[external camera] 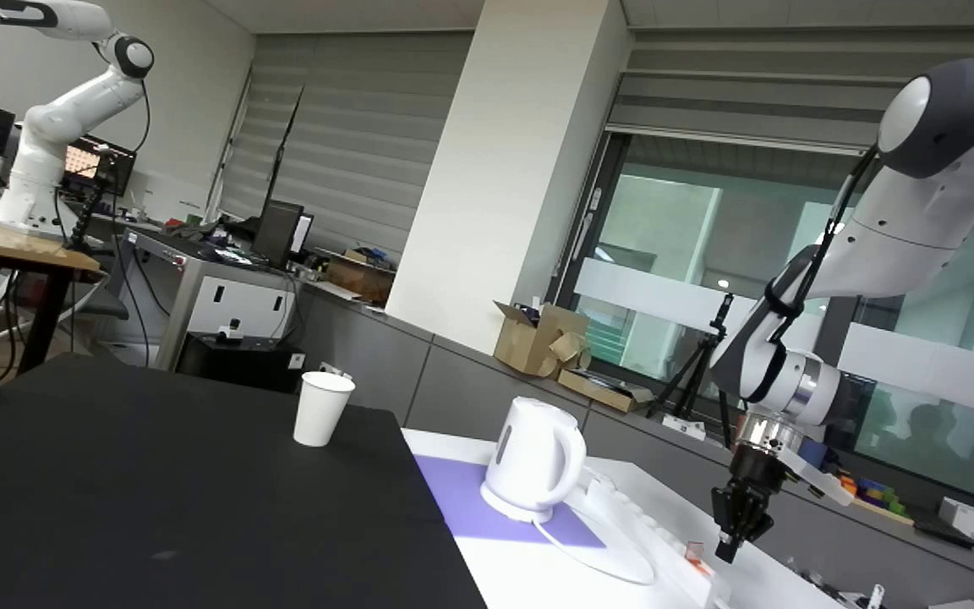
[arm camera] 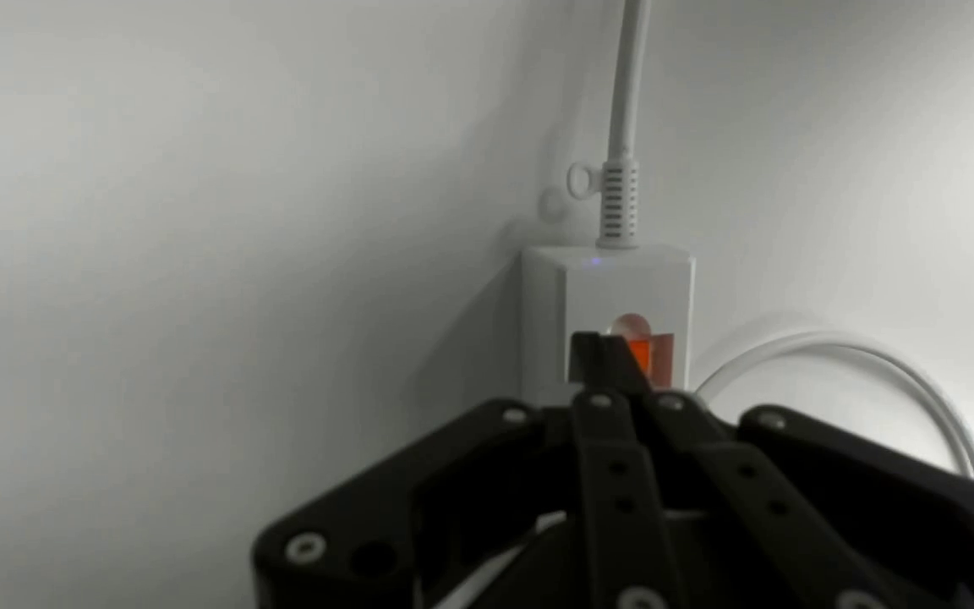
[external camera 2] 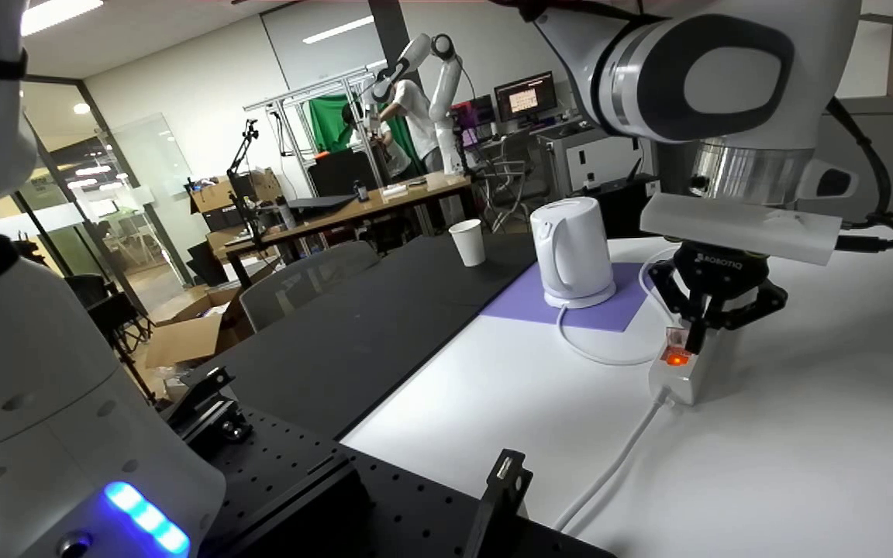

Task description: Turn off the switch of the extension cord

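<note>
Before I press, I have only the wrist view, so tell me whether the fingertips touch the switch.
Observer: No. In an exterior view, a gap shows between the fingertips and the orange switch.
Operator: Understood. Trace the white cord looping at my right.
Observer: Both exterior views show it running to the foot of the white jug.
Operator: Tell me how that jug stands.
Observer: Upright on the purple sheet, which barely enters your view.
</note>
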